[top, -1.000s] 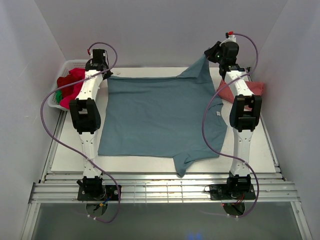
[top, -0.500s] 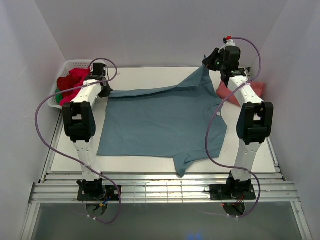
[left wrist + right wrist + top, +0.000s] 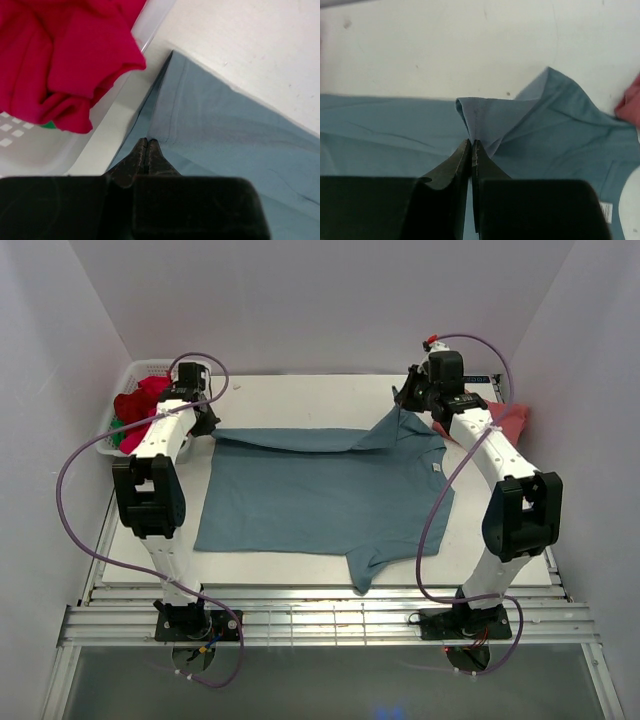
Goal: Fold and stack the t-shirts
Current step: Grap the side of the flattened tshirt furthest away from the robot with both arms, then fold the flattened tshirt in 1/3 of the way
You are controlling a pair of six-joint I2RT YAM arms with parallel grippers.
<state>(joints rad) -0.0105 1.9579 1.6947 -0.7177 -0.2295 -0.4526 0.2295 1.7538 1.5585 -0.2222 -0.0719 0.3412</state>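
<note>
A large teal-blue t-shirt [image 3: 320, 495] lies spread on the white table [image 3: 300, 390], with its far edge lifted and drawn over itself. My left gripper [image 3: 206, 426] is shut on the shirt's far left corner [image 3: 165, 125], its tips [image 3: 148, 141] pressed together on the cloth. My right gripper [image 3: 405, 403] is shut on a pinched peak of the far right corner [image 3: 485, 117], jaws closed [image 3: 471, 143] around the fold. A salmon-pink t-shirt [image 3: 508, 418] lies at the far right behind the right arm. Red t-shirts [image 3: 140, 403] and a bit of green one [image 3: 117, 430] fill the basket.
The white lattice basket [image 3: 135, 371] stands at the table's far left corner, close to the left gripper; its rim [image 3: 150, 30] shows beside the teal corner. White walls close in the back and both sides. One sleeve [image 3: 365, 565] hangs toward the table's near edge.
Both grippers have moved nearer with the shirt's far edge. The raised right corner is still held up, and the far edge now lies folded over the shirt's back part.
</note>
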